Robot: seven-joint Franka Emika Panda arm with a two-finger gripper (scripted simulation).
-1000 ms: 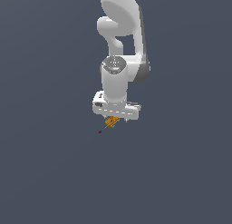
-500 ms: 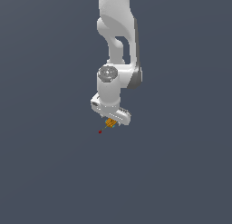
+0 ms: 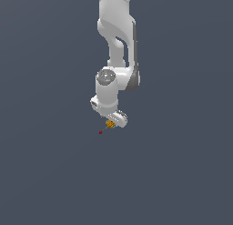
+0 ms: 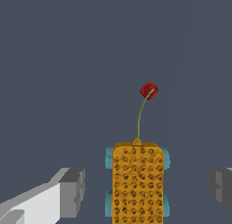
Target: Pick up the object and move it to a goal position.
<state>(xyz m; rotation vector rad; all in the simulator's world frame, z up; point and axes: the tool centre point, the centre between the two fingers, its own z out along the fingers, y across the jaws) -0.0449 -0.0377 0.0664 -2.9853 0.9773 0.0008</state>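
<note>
1. White robot arm [image 3: 117,46], exterior view: it descends from the upper edge of the picture and ends in a rounded wrist, below which the gripper [image 3: 110,121] is mounted, tilted so that its body slopes down toward the exterior view's right.
2. The object [image 3: 109,124]: a small orange-yellow blocky piece seen just under the gripper body in the exterior view. In the wrist view the object [image 4: 137,184] appears as an orange block covered with rows of small dark dimples, with cyan tabs at its side edges.
3. Fingers, wrist view: one grey-tipped finger [image 4: 72,192] and the other finger [image 4: 220,184] stand spread wide, one on each side of the object. A clear gap of background separates each fingertip from the block, so neither finger touches it in this view.
4. Thin olive-green string [image 4: 141,115]: it rises from the far end of the object in a gentle curve and ends at a small red bead [image 4: 149,90].
5. The red bead [image 3: 100,132] is also visible in the exterior view, as a dot just beside the object, toward the exterior view's left and slightly lower.
6. Background: a uniform dark blue-grey surface [image 3: 45,174] fills both views; no edge or corner of it is visible, and whether the object rests on it cannot be told.
</note>
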